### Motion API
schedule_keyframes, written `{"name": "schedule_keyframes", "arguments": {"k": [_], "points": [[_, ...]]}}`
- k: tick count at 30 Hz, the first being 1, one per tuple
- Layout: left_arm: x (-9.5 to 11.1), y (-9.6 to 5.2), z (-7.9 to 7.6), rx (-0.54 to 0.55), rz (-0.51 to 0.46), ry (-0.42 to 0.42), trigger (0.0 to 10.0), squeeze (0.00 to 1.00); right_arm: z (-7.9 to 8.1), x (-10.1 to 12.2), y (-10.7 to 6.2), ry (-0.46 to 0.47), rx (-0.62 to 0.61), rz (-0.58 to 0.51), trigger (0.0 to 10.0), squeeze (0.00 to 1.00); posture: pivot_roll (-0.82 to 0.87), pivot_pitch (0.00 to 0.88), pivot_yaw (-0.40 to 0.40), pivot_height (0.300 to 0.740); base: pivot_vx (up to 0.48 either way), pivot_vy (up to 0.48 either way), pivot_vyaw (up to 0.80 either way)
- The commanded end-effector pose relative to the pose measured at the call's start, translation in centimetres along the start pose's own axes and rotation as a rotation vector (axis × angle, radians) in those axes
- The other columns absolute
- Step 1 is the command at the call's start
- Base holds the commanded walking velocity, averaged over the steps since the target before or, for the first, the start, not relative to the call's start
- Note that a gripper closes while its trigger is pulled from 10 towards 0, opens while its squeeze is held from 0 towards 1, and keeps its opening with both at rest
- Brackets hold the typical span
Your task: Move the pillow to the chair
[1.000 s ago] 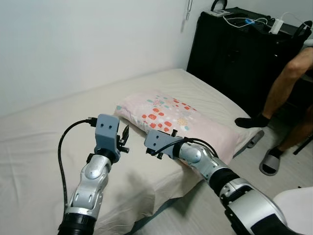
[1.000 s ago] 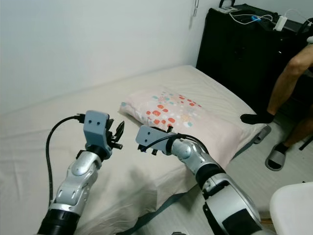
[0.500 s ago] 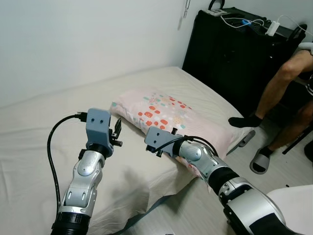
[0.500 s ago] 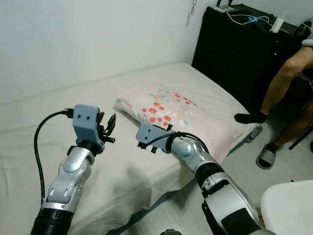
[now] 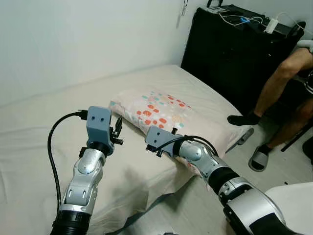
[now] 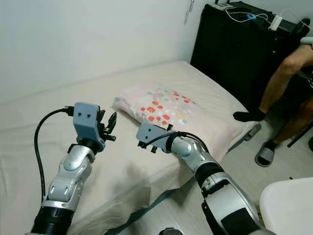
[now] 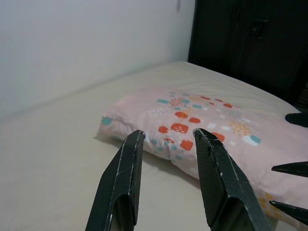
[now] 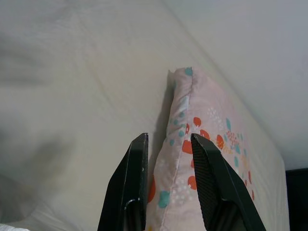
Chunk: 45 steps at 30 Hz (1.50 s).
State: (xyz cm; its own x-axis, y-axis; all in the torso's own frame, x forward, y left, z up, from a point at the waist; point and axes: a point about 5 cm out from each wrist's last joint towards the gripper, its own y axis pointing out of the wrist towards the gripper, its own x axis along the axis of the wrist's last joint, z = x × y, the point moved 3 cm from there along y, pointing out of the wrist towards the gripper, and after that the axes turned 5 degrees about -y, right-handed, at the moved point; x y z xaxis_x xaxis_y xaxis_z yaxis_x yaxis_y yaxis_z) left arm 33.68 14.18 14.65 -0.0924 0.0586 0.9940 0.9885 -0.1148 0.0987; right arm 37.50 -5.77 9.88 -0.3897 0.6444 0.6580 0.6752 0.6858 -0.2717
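Two grippers are hovering over the beige bed (image 5: pixel 29 147), each with its fingers parted by a narrow gap and gripping nothing. The left gripper (image 7: pixel 166 135) is pointing at the pink pillow (image 5: pixel 181 115) printed with red and teal patches, short of its near corner. The right gripper (image 8: pixel 167 138) is hanging just beside the pillow's long edge. A person's bare leg (image 5: pixel 274 81) is resting by the black cabinet (image 5: pixel 222 49)
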Motion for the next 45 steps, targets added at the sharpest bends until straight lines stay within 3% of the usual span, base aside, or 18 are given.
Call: {"name": "schedule_keyframes", "arguments": {"k": [1, 18, 45], "points": [[-0.42, 0.01, -0.33, -0.009, 0.025, -0.003, 10.0, 0.00, -0.42, 0.10, 0.01, 0.003, -0.004, -0.004, 10.0, 0.00, -0.06, 0.112, -0.094, 0.694, 0.000, 0.000, 0.00], [-0.54, 0.09, -0.98, -0.030, 0.030, -0.008, 10.0, 0.00, -0.50, 0.19, 0.05, 0.002, -0.006, -0.006, 10.0, 0.00, -0.06, 0.117, -0.093, 0.694, 0.000, 0.000, 0.00], [-0.76, -0.14, -0.60, -0.010, 0.032, -0.014, 10.0, 0.00, -0.67, -0.06, -0.17, 0.008, -0.003, -0.003, 10.0, 0.00, -0.06, 0.116, -0.113, 0.694, 0.000, 0.000, 0.00]]}}
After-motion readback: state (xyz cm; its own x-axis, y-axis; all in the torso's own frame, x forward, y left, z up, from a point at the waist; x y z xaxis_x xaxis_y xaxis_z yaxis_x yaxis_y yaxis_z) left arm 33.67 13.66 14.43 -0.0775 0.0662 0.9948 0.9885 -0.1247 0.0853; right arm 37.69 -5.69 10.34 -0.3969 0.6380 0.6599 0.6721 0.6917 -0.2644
